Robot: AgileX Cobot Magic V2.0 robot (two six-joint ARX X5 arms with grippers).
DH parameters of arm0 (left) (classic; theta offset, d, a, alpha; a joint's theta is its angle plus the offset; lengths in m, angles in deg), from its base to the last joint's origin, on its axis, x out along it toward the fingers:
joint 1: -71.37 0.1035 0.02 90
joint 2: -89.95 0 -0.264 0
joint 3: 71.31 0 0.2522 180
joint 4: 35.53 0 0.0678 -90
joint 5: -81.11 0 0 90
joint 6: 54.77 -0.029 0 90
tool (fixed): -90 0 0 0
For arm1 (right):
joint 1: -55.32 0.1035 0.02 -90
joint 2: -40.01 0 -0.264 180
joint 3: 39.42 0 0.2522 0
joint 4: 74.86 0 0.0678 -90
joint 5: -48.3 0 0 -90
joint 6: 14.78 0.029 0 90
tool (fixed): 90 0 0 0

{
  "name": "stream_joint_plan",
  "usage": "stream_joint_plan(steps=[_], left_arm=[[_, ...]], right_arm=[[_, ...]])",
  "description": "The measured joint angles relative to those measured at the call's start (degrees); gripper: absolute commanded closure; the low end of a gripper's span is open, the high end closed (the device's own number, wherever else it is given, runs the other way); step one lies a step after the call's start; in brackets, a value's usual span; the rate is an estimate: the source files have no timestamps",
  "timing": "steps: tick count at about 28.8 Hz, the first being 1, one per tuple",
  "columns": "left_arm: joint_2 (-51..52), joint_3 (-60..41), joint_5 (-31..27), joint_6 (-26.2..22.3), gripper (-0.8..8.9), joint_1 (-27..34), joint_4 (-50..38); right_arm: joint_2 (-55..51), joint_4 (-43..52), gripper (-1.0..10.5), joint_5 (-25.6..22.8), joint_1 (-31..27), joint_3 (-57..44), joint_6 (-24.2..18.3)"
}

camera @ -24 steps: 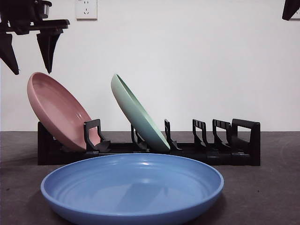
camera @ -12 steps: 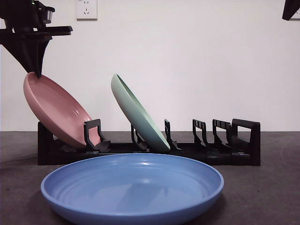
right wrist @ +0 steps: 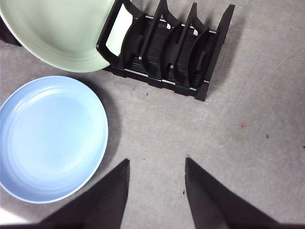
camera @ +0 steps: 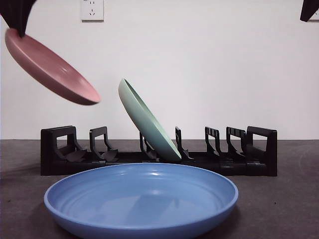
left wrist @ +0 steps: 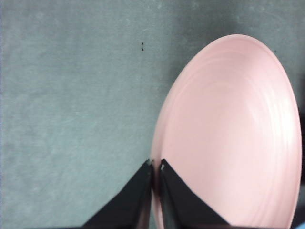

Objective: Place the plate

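Observation:
A pink plate [camera: 50, 67] hangs tilted in the air above the left end of the black dish rack [camera: 159, 157], held by its upper rim. My left gripper [camera: 17, 17] is shut on that rim; the left wrist view shows its jaws [left wrist: 156, 167] pinching the edge of the pink plate [left wrist: 228, 138] over the grey table. A green plate [camera: 147, 122] leans in a middle slot of the rack. My right gripper [right wrist: 156, 164] is open, high above the table, and shows in the front view only as a black tip [camera: 309, 9] at the top right corner.
A large blue plate [camera: 141, 199] lies flat on the table in front of the rack, also seen as the blue plate [right wrist: 50, 138] from the right wrist. The rack's left slots [camera: 75, 147] and right slots [camera: 234, 144] stand empty. A wall socket [camera: 91, 9] is behind.
The left gripper came down, shut on the pink plate's rim and lifted it out of the rack's left slot, up and leftward. The right arm has not moved.

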Motion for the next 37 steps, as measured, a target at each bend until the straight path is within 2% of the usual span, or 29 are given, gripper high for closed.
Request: stream_joint_plan(steps=[5,13,26,37], left_arm=[[1.88,-0.07,0.00,-0.74,8.05,0.00,4.37],[7.72,-5.09,2.23,-1.07,8.05,-1.16,4.35],[28.63,-36.54,10.97,1.16,8.05,-2.03,-7.85],[42.58,-55.98,24.65,7.41,8.06,-2.05,-17.33]], right_arm=[[0.00,-0.33,7.6,0.00,0.00,0.00,-0.20],[0.00,-0.87,7.6,0.00,0.00,0.00,-0.22],[0.00,-0.87,7.6,0.00,0.00,0.00,-0.26],[0.00,-1.44,7.6,0.00,0.00,0.00,-0.28]])
